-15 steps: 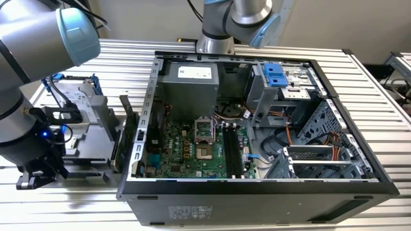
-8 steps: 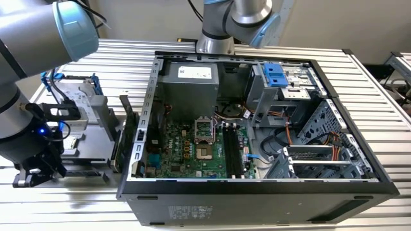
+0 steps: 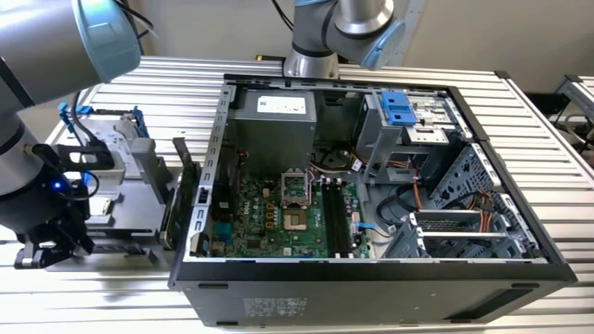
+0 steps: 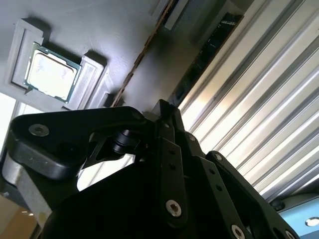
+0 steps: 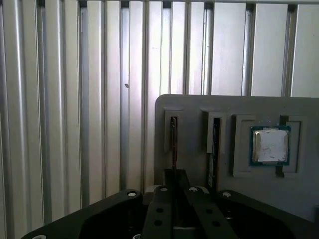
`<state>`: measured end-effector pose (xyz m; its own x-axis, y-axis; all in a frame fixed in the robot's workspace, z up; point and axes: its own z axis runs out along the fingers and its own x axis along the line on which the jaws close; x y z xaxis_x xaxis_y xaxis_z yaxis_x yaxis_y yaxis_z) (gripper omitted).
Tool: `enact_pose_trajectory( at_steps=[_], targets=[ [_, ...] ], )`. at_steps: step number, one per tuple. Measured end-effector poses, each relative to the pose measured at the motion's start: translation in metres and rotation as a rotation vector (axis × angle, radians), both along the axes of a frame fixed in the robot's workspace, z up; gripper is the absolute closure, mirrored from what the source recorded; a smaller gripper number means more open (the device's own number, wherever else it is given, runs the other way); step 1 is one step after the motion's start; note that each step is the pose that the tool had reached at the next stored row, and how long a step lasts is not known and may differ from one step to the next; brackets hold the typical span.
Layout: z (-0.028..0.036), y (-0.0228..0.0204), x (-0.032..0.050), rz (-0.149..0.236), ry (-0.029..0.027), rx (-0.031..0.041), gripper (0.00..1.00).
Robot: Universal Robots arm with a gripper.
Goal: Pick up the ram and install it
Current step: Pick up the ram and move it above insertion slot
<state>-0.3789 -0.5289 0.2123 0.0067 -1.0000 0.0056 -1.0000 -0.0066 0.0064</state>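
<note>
Soft even light in the exterior view, computer case (image 3: 371,292) interior shadowed, harsh glare on the ribbed table (image 4: 259,109) in the second wrist view, gripper (image 4: 163,108) dark

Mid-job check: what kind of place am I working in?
Probably a robotics lab workcell for PC assembly: an open computer case on a slatted metal table, beside a grey parts fixture holding a processor chip.

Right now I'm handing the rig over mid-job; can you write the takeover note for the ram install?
Gripper: low at the grey holder, lined up with the ram; whether it grips cannot be told.
Ram: edge-on in its holder slot, not lifted.
Done: gripper is at the ram, nothing more.
Left: pick and install; the black motherboard slots look empty.
</note>
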Motion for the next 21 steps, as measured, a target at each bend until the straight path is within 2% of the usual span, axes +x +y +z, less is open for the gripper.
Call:
enact_pose_trajectory(
  at_steps=[6,21],
  targets=[
    [0.0038,0.0,-0.0001,0.0,0.0002,-0.0002,1.0],
    [0.02,0.0,-0.0008,-0.007,0.0001,-0.0001,1.0]
  ],
)
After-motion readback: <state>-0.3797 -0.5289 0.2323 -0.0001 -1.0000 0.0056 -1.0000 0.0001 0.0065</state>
